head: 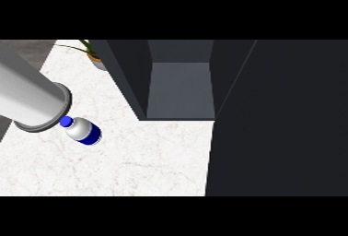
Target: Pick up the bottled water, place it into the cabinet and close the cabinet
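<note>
Bottled water (83, 130) on marble counter (122, 170), label unreadable, cabinet (180, 87) open, hands unseen

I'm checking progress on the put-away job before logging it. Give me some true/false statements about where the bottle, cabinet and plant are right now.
1. The bottled water is on the marble counter. True.
2. The bottle is inside the cabinet. False: it lies outside, to the cabinet's left.
3. The cabinet is open, with an inner shelf showing. True.
4. The bottle's cap is red. False: it is blue.
5. A potted plant is near the counter's far edge, left of the cabinet. True.
6. A black hand grips the bottle. False: only a grey cylinder shows beside it.
</note>
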